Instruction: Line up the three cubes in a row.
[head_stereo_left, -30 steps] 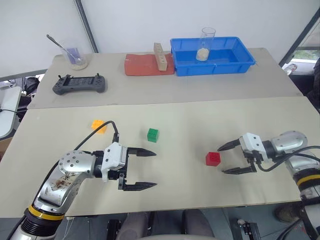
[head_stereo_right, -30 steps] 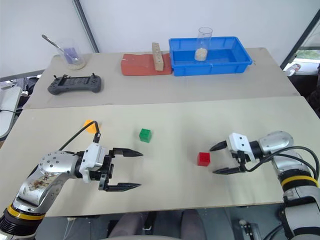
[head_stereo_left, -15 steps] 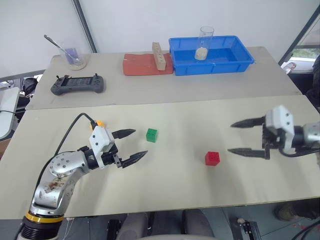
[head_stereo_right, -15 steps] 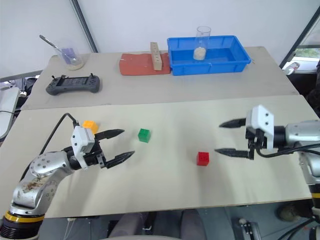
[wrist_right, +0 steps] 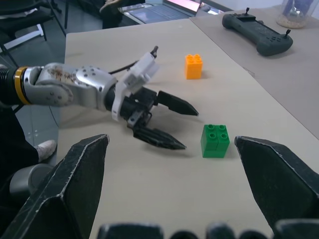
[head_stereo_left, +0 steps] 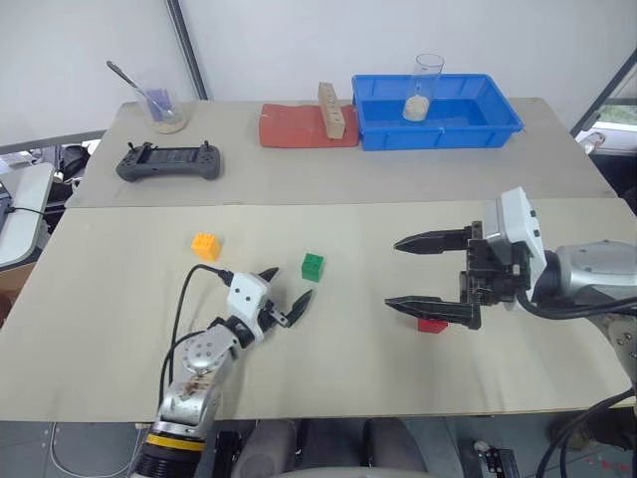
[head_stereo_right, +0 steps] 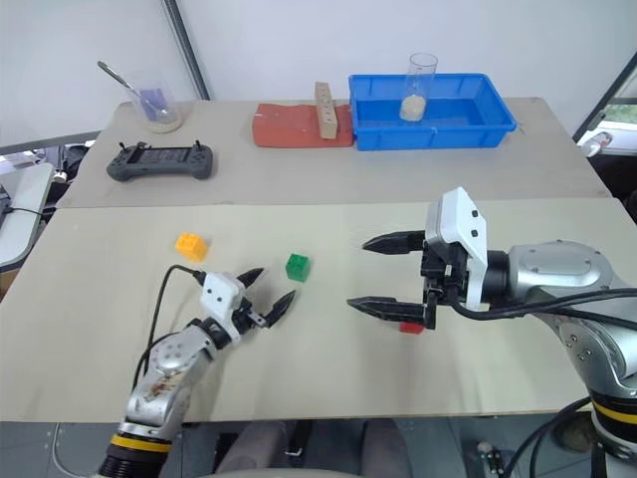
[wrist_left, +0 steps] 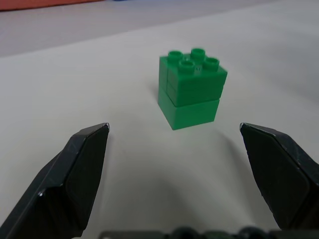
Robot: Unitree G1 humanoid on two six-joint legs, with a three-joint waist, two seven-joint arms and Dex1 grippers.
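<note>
Both arms moved: left gripper (head_stereo_left: 286, 308) advanced on green cube (head_stereo_left: 313, 265), right gripper (head_stereo_left: 430, 274) lifted above red cube (head_stereo_left: 431, 324) | fingers on both spread, empty | orange cube (head_stereo_left: 205, 244) apart on surface (head_stereo_left: 119, 329) | step: approaching green; next I close around it.

White wall (head_stereo_left: 299, 40), two beige tables (head_stereo_left: 398, 169), grey pole (head_stereo_left: 187, 45)
</note>
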